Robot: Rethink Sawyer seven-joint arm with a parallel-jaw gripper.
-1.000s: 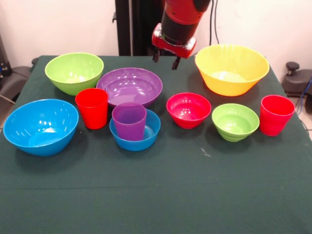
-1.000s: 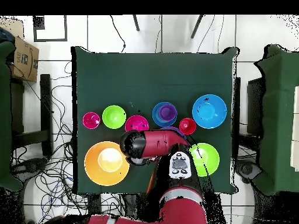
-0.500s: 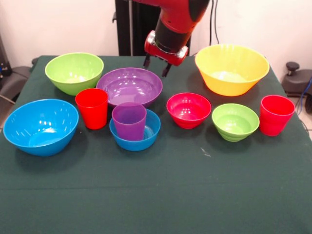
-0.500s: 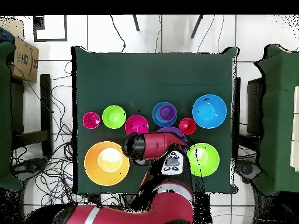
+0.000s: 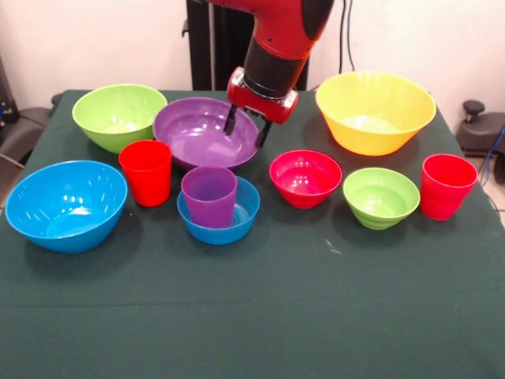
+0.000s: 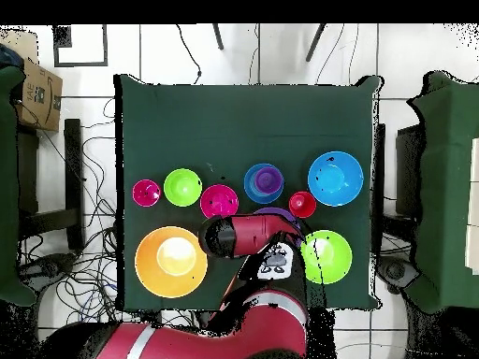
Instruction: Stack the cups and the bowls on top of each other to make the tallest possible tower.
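Note:
My gripper (image 5: 246,130) is open and low over the right rim of the large purple bowl (image 5: 193,130): one finger is inside the bowl, the other outside. In the overhead view my arm hides most of this bowl (image 6: 276,213). A purple cup (image 5: 209,196) stands in the small blue bowl (image 5: 241,219). One red cup (image 5: 147,174) stands left of it, touching the purple bowl. The other red cup (image 5: 447,185) is at the far right. The large lime bowl (image 5: 118,114), large blue bowl (image 5: 65,204), yellow bowl (image 5: 375,110), red-pink bowl (image 5: 305,178) and small lime bowl (image 5: 380,197) stand apart.
All the pieces sit on a dark green tablecloth (image 5: 316,316), in the half nearer the robot. A cardboard box (image 6: 33,89) and cables lie on the floor beside the table in the overhead view.
My gripper has come down and to the left, from above the table's back edge onto the purple bowl's rim. The purple bowl and the left red cup have shifted slightly left.

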